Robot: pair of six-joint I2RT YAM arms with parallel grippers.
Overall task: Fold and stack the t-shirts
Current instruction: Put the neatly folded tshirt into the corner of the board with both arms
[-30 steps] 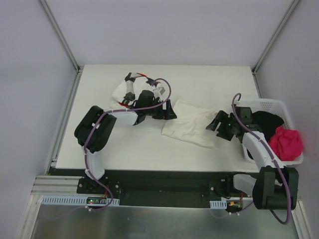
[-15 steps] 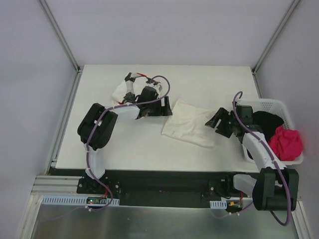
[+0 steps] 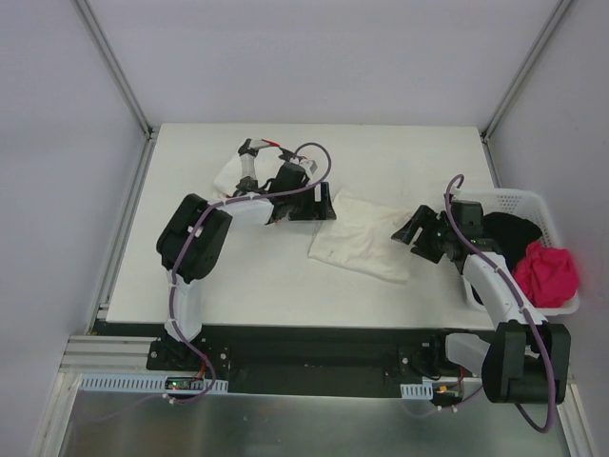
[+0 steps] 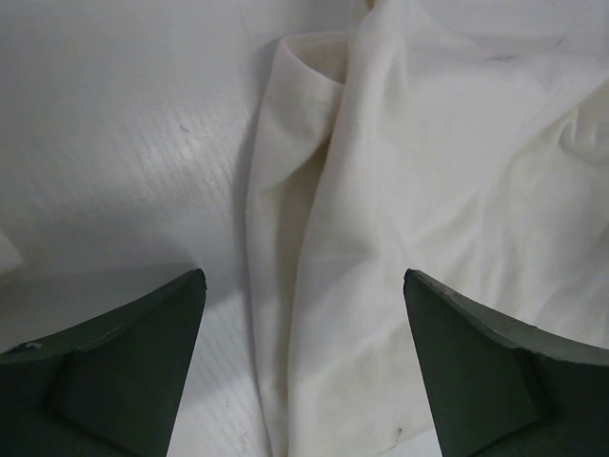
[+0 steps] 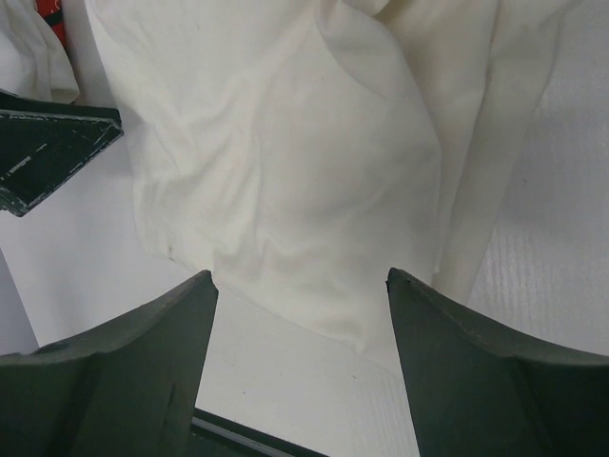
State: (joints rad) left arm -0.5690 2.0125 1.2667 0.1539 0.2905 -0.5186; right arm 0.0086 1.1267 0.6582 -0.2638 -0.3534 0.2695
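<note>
Jaws spread wide and holding nothing, the left hand (image 3: 319, 202) hangs over the 10 o'clock corner of the cream-white t-shirt (image 3: 366, 233). The right hand (image 3: 411, 231), equally wide and empty, faces the shirt's 3 o'clock edge.

Seen from overhead, the shirt lies at 3 o'clock from the left hand and 9 o'clock from the right, mid-worktop between the two, with neither arm clearly nearer. It is a rumpled, near-square patch with no marked long axis. In the left wrist view, a soft fold runs from 12 to 6 o'clock between the open fingers.

The star-print t-shirt (image 3: 233, 171) sits bunched at 9 o'clock beyond the left hand, well apart from the cream one. Bare worktop (image 3: 381, 152) lies at 12 and 6 o'clock of the cream shirt, likely room enough for spreading it. The white basket (image 3: 519, 197), holding dark and pink cloth, hems in the 3 o'clock side behind the right arm.
</note>
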